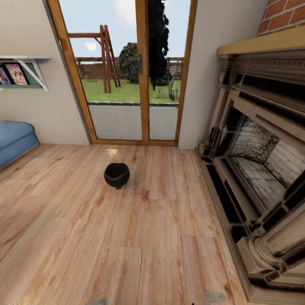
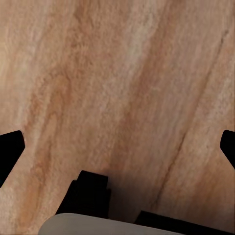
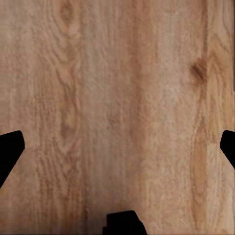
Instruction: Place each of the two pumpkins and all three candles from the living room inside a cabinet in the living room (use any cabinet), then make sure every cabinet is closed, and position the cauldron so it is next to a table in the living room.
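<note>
The cauldron (image 1: 116,175), a small matte black round-bellied pot, stands upright on the wooden floor (image 1: 161,237) mid-room, a short way in front of the glass door. My left gripper (image 2: 117,147) is open, its black fingertips (image 2: 10,149) wide apart over bare floorboards. My right gripper (image 3: 117,147) is open too, with only wood grain between its fingertips (image 3: 9,149). Both grippers are well short of the cauldron. The pumpkins, candles, cabinet and table are out of view.
A large stone fireplace (image 1: 258,169) runs along the right wall. A wood-framed glass door (image 1: 131,72) closes the far end. A blue sofa (image 1: 12,142) sits at the left under a wall shelf (image 1: 25,72).
</note>
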